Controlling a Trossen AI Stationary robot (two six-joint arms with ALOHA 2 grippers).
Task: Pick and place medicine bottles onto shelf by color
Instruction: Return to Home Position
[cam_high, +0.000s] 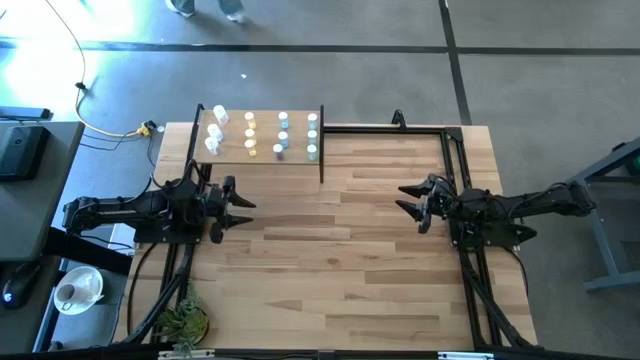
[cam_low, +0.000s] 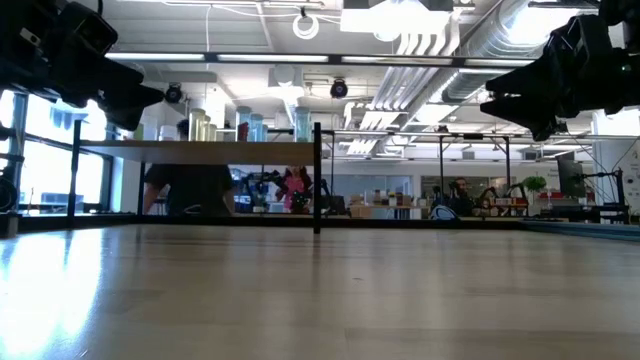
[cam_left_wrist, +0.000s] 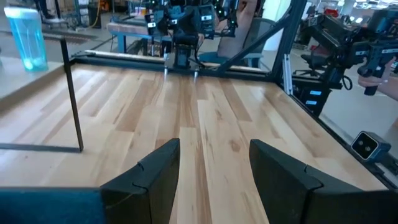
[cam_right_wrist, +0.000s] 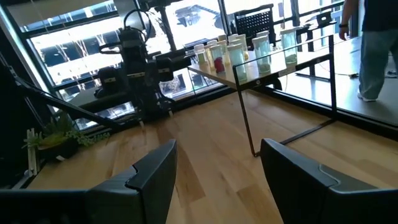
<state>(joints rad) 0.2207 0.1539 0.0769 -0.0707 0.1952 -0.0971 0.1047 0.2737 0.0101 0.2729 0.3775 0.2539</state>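
The shelf (cam_high: 262, 150), a light-wood board on thin black posts, stands at the table's far left. Several medicine bottles (cam_high: 282, 137) stand upright on it in rows: white at the left, then yellow, light blue and green, with one purple bottle (cam_high: 279, 153). They also show in the right wrist view (cam_right_wrist: 239, 53) and the low view (cam_low: 245, 125). My left gripper (cam_high: 243, 205) is open and empty above the table's left side, just nearer than the shelf. My right gripper (cam_high: 407, 200) is open and empty above the table's right side.
A black metal frame (cam_high: 455, 170) runs along the table's far and right edges. A small potted plant (cam_high: 185, 322) sits at the near left corner. Bare wood tabletop (cam_high: 330, 240) lies between the two grippers. A person stands beyond the shelf (cam_low: 190, 185).
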